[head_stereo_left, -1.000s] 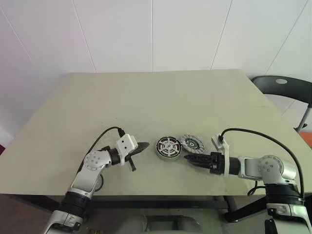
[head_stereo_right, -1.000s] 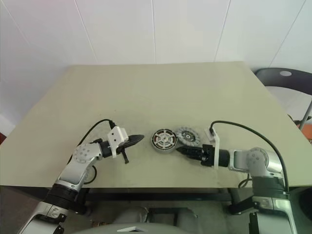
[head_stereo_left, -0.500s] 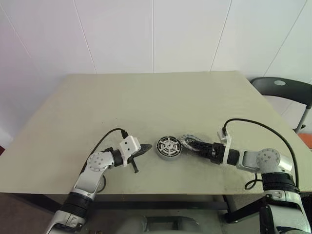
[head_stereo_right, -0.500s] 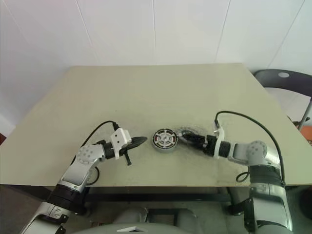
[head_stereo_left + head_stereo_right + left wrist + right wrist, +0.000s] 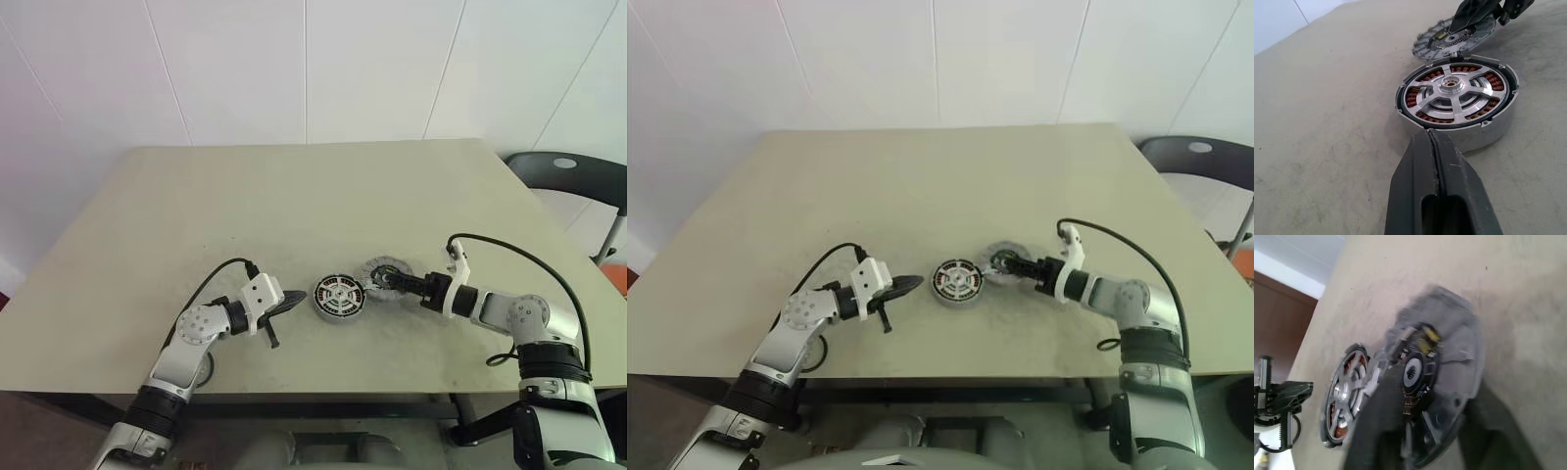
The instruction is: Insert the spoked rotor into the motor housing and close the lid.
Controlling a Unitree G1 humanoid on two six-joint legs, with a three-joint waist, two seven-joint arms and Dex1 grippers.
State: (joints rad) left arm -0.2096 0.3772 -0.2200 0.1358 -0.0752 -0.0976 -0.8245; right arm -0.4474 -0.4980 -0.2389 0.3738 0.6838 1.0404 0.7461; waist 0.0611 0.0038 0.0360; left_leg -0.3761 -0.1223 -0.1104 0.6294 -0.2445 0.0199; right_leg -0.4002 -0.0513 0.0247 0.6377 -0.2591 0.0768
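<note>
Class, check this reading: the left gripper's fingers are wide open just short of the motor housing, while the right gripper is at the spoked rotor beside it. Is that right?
One slip: the left gripper is shut, fingers pressed together, as the left wrist view shows. It does sit just short of the motor housing, and the right gripper is at the spoked rotor beside it.

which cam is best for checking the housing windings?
Left wrist view: the housing sits close and sharp, copper windings clear between the hub arms. The eye views show it small on the table; the right wrist view shows it edge-on and blurred.
</note>
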